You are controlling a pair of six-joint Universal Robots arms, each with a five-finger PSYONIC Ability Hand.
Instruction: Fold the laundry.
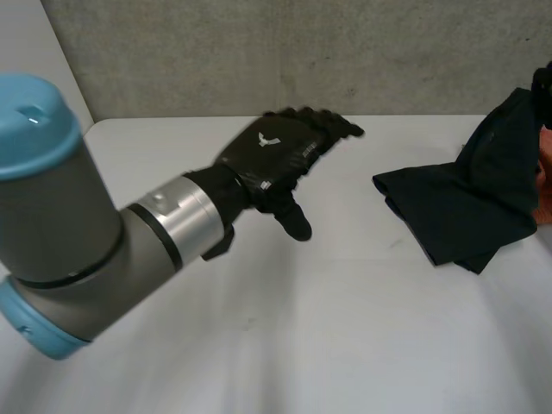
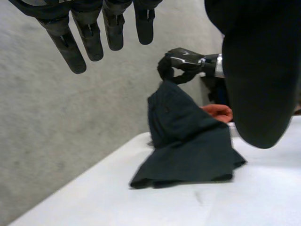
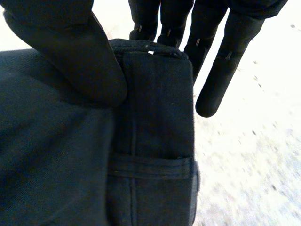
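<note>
A dark navy garment point(image 1: 466, 207) lies bunched at the right of the white table point(image 1: 302, 328), with one end lifted off it. My right hand point(image 2: 186, 63) holds that raised end. At the hand itself, the thumb point(image 3: 70, 52) pinches a seamed hem of the garment point(image 3: 155, 117) against the fingers point(image 3: 211, 47) behind it. The lower part of the garment point(image 2: 188, 150) still rests in folds on the table. My left hand point(image 1: 276, 159) hovers above the table's middle, well to the left of the cloth, its fingers point(image 2: 89, 37) straight and empty.
An orange thing point(image 1: 543, 198) sits behind the garment at the table's right edge, the same orange thing point(image 2: 216, 112) showing past the cloth. A grey wall point(image 1: 259, 52) runs along the table's far edge. My left arm point(image 1: 60, 216) reaches over the near left.
</note>
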